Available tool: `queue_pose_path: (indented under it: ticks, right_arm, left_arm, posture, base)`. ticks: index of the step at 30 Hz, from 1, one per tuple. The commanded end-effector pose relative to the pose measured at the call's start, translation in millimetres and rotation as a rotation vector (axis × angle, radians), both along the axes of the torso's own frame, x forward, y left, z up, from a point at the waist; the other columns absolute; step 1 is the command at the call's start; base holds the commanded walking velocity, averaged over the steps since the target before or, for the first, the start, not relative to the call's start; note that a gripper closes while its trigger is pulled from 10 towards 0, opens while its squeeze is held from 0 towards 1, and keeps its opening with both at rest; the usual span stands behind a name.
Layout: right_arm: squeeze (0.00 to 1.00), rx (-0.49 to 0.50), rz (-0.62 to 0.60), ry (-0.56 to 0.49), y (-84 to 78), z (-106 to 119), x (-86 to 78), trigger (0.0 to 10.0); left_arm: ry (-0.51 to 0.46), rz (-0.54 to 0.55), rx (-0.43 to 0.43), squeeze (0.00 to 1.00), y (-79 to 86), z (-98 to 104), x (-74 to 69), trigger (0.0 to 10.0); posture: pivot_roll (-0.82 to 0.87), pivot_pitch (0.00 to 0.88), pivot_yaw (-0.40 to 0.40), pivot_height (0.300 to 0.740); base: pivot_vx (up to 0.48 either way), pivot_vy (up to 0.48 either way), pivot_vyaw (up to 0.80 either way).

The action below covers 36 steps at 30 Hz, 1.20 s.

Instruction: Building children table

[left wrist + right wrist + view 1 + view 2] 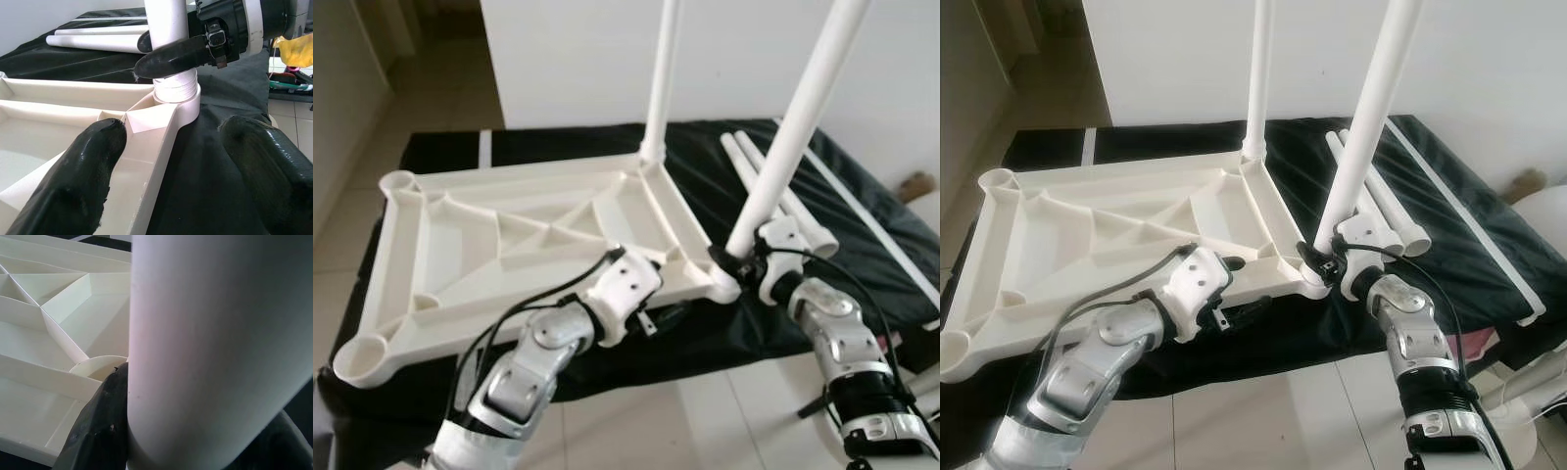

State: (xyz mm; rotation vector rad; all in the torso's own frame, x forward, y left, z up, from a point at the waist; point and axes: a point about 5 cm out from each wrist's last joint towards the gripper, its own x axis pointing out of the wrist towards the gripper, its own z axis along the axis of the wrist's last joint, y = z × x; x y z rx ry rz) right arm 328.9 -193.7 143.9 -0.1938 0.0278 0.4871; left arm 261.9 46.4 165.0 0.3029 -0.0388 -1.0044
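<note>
The white plastic table top (509, 235) lies upside down on a black cloth. One white leg (663, 78) stands upright in its far right corner. A second leg (793, 127) leans slightly in the near right corner socket (176, 93), and my right gripper (739, 262) is shut on it just above the socket; a finger (100, 421) presses against the tube (215, 347). My left gripper (171, 132) is open and straddles the table top's near rim beside that socket, one finger over the ribs, one over the cloth.
Two loose legs (783, 196) lie on the black cloth (862, 264) to the right, with a long thin white strip (871, 225) beyond them. Empty sockets sit at the left corners (399, 181) (360, 357). A white wall stands behind; tiled floor lies in front.
</note>
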Motion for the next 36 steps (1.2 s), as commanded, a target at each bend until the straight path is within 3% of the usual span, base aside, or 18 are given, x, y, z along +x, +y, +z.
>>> queue_pose_path:
  ticks: [1, 8, 23, 31, 36]
  right_arm:
    - [0.0, -0.03, 0.002, 0.03, 2.1, -8, 0.0, 10.0]
    - [0.0, 0.008, -0.071, 0.016, 4.5, -8, 3.3, 10.0]
    - [0.0, 0.173, -0.429, 0.026, 16.1, -11, -1.7, 10.0]
    - [0.0, 0.21, -0.558, 0.013, 20.3, -12, -7.5, 10.0]
    - [0.0, 0.323, -0.715, 0.008, 32.6, -12, -12.8, 10.0]
  left_arm:
    - [0.006, 0.008, 0.002, 0.0, 0.7, 0, 0.2, 10.0]
    - [0.006, 0.005, 0.002, 0.0, 0.1, 1, 0.3, 10.0]
    - [0.024, 0.005, -0.009, 0.0, -3.2, -3, -4.2, 10.0]
    - [0.022, 0.001, -0.013, 0.0, -5.2, -2, -3.8, 10.0]
    - [0.021, -0.008, 0.001, 0.0, -2.0, -4, -3.5, 10.0]
  posture:
    - [0.05, 0.032, -0.073, 0.74]
    - [0.04, 0.037, -0.075, 0.74]
    - [0.03, 0.054, -0.08, 0.74]
    - [0.02, 0.044, -0.08, 0.74]
    - [0.02, 0.033, -0.08, 0.74]
  base:
    - [0.0, 0.0, 0.0]
    - [0.0, 0.0, 0.0]
    - [0.0, 0.0, 0.0]
    - [0.0, 0.0, 0.0]
    - [0.0, 0.0, 0.0]
